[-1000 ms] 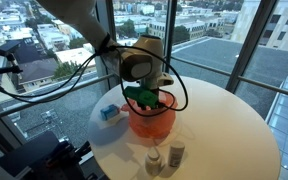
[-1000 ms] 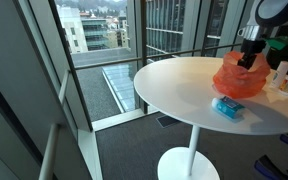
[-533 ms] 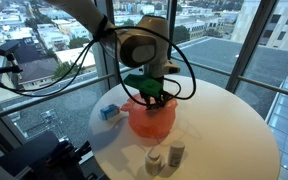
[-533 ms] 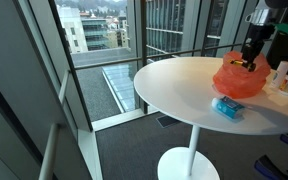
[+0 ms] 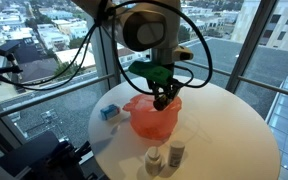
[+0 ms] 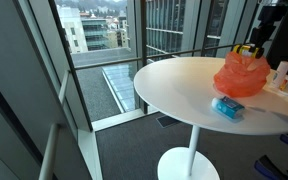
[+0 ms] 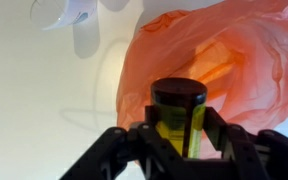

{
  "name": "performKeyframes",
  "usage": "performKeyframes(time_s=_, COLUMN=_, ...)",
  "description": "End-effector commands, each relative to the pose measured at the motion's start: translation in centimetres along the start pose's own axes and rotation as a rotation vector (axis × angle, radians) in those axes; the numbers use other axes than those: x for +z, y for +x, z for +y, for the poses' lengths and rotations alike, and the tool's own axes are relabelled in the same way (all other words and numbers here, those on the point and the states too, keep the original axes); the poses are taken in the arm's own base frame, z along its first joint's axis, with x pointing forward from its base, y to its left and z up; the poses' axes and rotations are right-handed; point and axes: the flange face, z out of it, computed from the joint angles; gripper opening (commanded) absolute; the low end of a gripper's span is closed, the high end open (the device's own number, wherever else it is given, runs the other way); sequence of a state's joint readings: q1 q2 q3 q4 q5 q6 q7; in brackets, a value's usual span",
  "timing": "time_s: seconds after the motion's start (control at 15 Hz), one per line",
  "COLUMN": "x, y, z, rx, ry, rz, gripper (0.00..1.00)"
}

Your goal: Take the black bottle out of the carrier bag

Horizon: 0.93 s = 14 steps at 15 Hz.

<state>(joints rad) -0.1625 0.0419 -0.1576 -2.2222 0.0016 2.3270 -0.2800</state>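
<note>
My gripper (image 7: 180, 132) is shut on the black bottle (image 7: 179, 100), a dark cylinder with a yellow label, held sideways between the fingers. In the wrist view the orange carrier bag (image 7: 239, 55) lies below and behind the bottle, open and crumpled. In both exterior views the gripper (image 5: 164, 96) (image 6: 258, 48) hangs just above the bag (image 5: 150, 117) (image 6: 240, 77), which sits on the round white table (image 5: 229, 130) (image 6: 174, 85). The bottle is above the bag's rim.
A small blue box (image 5: 109, 112) (image 6: 228, 107) lies on the table beside the bag. Two small white bottles (image 5: 164, 157) (image 6: 287, 76) stand near the table edge. Glass walls and a railing surround the table.
The gripper has risen straight up from inside the bag, carrying the black bottle with it. The bag has sagged a little and stays on the table.
</note>
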Motion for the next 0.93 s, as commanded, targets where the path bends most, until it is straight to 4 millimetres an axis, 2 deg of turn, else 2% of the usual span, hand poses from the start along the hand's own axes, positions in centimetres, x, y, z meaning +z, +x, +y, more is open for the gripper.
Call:
performKeyframes(time_s=0.0, x=-2.9, y=0.6, z=2.6, rx=0.084, ry=-0.001, rz=0.01, gripper=0.27)
performKeyframes(time_s=0.47, x=-4.1, y=0.4, z=6.9, rx=0.196, ry=-0.021, rz=0.017, gripper=0.27)
performKeyframes(time_s=0.67, x=-3.0, y=0.4, z=8.4, rx=0.234, ry=-0.021, rz=0.009, gripper=0.27)
performKeyframes(time_s=0.87, x=-0.7, y=0.7, z=9.7, rx=0.267, ry=-0.019, rz=-0.01, gripper=0.27)
